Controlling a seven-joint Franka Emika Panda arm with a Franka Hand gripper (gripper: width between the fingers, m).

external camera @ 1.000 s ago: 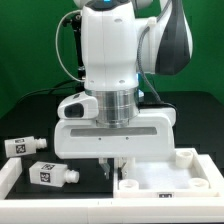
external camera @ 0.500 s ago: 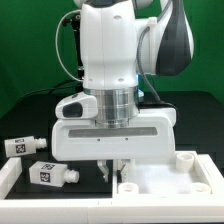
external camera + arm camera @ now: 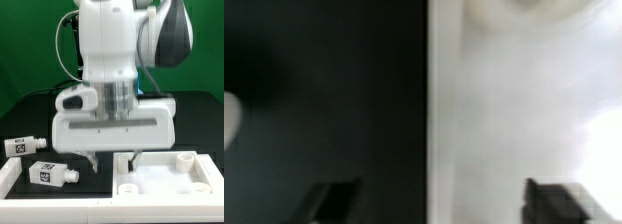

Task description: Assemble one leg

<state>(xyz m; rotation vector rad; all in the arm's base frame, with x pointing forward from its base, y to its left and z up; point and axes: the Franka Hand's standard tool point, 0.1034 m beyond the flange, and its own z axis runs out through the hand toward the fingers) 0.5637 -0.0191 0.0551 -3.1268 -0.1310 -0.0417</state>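
Observation:
Two legs lie on the black table at the exterior view's left: one leg (image 3: 20, 147) farther back and another leg (image 3: 52, 172) nearer the front, each a small white peg with a tag. My gripper (image 3: 112, 160) hangs open and empty over the left rim of the white tabletop (image 3: 165, 178), apart from both legs. In the wrist view my gripper (image 3: 443, 200) straddles that rim, one finger over the black table and the other over the tabletop (image 3: 526, 110). Nothing is between the jaws.
A white bar (image 3: 10, 185) runs along the front left of the table. The tabletop has raised round sockets near its corners (image 3: 184, 159). A small white shape (image 3: 230, 115) shows at the edge of the wrist view; I cannot tell what it is.
My gripper has risen. The legs have not moved, but the tabletop has slid a little toward the front.

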